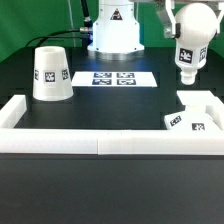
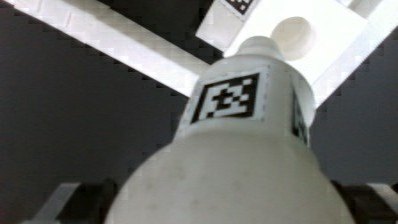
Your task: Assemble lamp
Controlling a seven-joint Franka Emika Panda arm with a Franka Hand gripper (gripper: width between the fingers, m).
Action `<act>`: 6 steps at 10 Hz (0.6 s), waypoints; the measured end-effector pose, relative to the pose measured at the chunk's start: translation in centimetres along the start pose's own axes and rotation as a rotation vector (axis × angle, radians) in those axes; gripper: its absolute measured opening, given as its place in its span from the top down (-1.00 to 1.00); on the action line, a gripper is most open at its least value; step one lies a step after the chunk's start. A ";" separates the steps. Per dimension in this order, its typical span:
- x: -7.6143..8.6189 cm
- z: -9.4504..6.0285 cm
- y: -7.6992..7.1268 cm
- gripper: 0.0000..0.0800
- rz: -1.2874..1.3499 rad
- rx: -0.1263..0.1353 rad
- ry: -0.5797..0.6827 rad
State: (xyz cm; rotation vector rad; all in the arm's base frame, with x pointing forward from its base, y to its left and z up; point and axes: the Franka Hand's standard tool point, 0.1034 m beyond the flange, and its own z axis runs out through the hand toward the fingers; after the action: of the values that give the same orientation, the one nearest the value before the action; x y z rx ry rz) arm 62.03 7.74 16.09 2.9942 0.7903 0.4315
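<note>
My gripper [image 1: 188, 42] is shut on the white bulb [image 1: 187, 60] and holds it upright in the air at the exterior view's right, narrow end down. The bulb hangs above the flat square base [image 1: 194, 114], which lies on the table by the right corner of the wall strip. The cone shade [image 1: 50, 74] stands at the left. In the wrist view the bulb [image 2: 240, 130] fills the middle between the dark fingers [image 2: 64, 202]. Its tagged neck points toward the base [image 2: 299, 32], apart from it.
The marker board [image 1: 115, 78] lies flat at the middle of the table, in front of the robot's white pedestal [image 1: 112, 35]. The long white wall strip [image 1: 100, 142] runs along the front with raised ends on both sides. It also crosses the wrist view [image 2: 125, 50].
</note>
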 end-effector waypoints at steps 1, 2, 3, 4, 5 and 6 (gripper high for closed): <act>0.3 0.2 -0.5 -0.44 -0.007 -0.013 0.042; 0.3 0.3 -0.9 -0.44 -0.012 -0.012 0.045; 0.7 0.3 -0.9 -0.44 -0.015 -0.022 0.074; 0.7 0.5 -1.0 -0.44 -0.017 -0.023 0.080; 0.6 0.7 -1.1 -0.44 -0.017 -0.029 0.096; 0.4 1.0 -1.5 -0.44 -0.021 -0.025 0.091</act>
State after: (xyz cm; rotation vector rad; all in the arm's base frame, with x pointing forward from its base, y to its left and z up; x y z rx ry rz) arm 61.95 9.30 15.10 2.9592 0.8161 0.5756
